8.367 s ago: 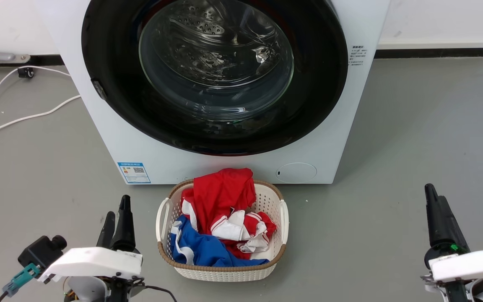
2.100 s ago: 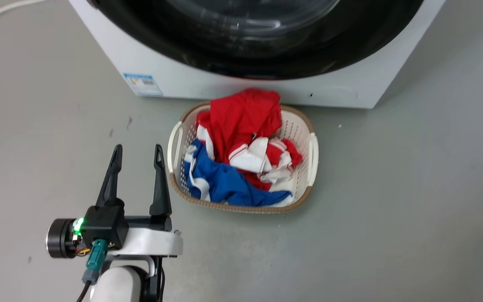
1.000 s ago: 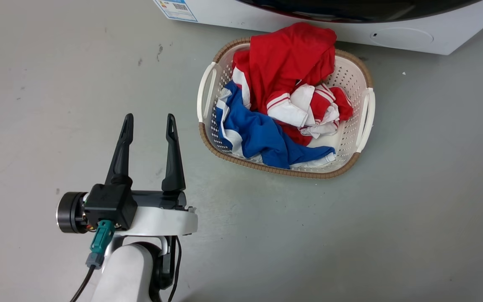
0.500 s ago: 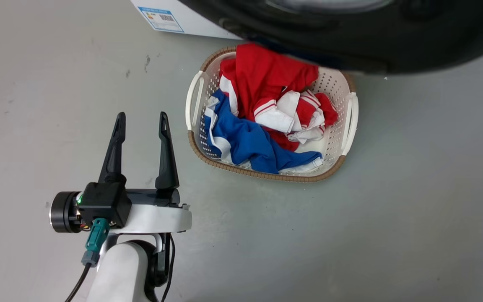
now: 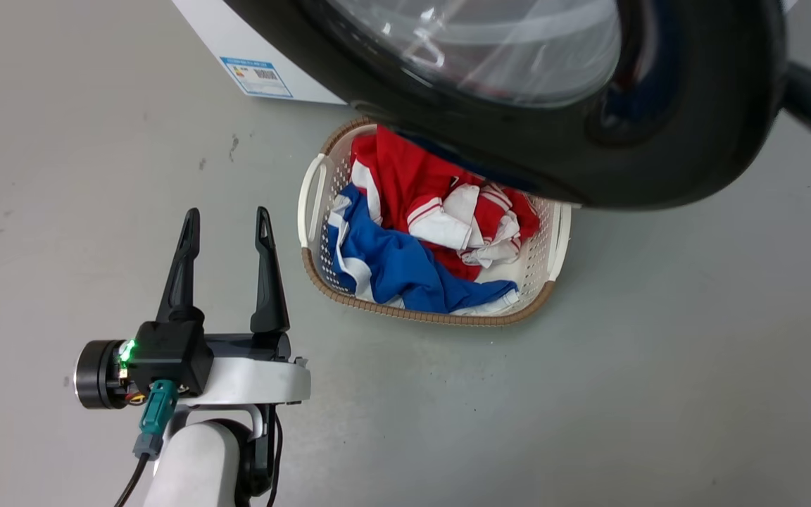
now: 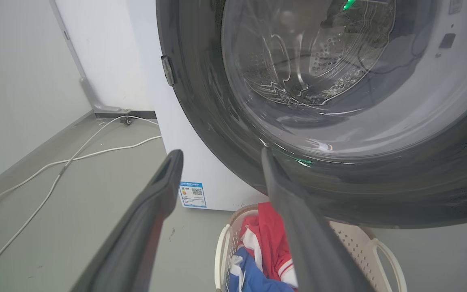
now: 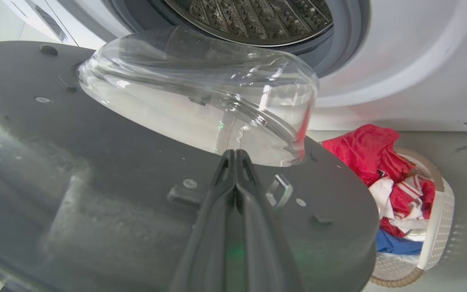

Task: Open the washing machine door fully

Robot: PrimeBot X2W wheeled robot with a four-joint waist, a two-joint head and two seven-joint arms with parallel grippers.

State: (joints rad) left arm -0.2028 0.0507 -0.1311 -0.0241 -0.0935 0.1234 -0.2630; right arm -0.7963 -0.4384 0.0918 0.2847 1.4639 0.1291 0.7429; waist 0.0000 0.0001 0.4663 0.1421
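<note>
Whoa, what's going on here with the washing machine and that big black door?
A two-armed robot is opening the washing machine. Its right gripper, fingers shut together, rests along the inner face of the door. The door stands partly open, swung out above a basket of red, white and blue clothes on the floor, with the drum showing behind it. The left gripper hangs open beside the basket, touching nothing. The door is not yet fully open.
</note>
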